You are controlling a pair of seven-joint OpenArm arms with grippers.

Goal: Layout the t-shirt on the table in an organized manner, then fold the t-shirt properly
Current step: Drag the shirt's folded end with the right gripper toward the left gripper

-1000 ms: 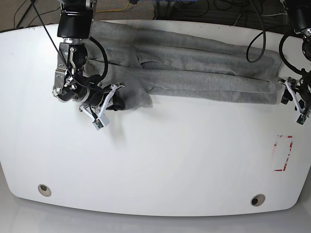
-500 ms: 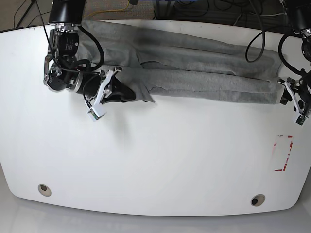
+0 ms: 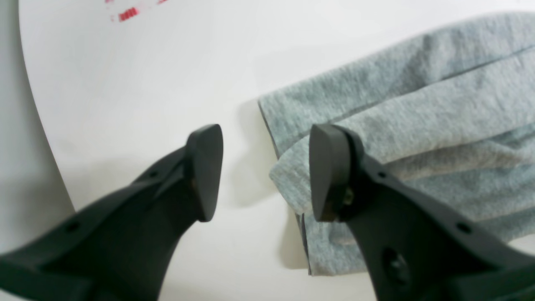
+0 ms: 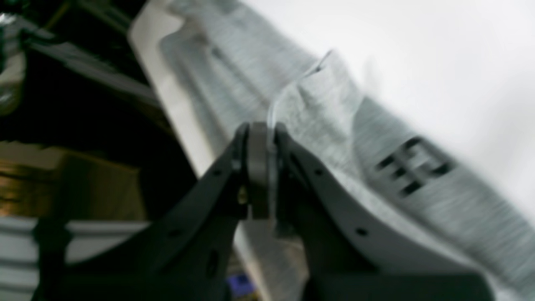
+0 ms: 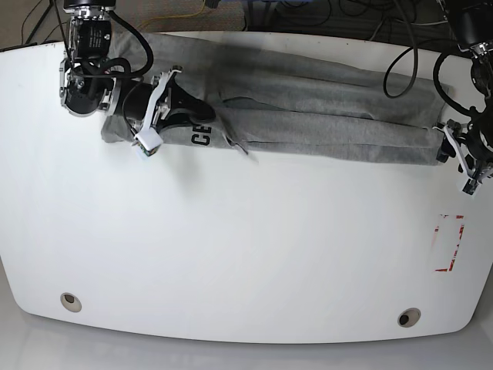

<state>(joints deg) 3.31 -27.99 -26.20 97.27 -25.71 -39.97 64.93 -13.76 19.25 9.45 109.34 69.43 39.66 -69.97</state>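
The grey t-shirt [image 5: 308,116] lies stretched in a long folded band across the far half of the white table [image 5: 246,247]. My right gripper [image 5: 202,114], at the left of the base view, is shut on a fold of the cloth near the shirt's left end; the right wrist view shows its jaws [image 4: 261,138] pinching grey cloth. Black lettering [image 5: 202,139] shows on the cloth lying under the lifted fold, also in the right wrist view [image 4: 411,165]. My left gripper [image 5: 448,150] is open at the shirt's right end. In the left wrist view [image 3: 263,171] the shirt's end [image 3: 397,125] lies beside one finger, not gripped.
A red-outlined mark [image 5: 449,243] is on the table near its right edge, seen also in the left wrist view [image 3: 125,13]. Two metal grommets [image 5: 70,301] [image 5: 408,317] sit near the front edge. Cables [image 5: 323,15] lie behind the table's far edge.
My right gripper has moved back and to the left with the cloth in it, lifting the fold so the black lettering shows. The left gripper has barely moved.
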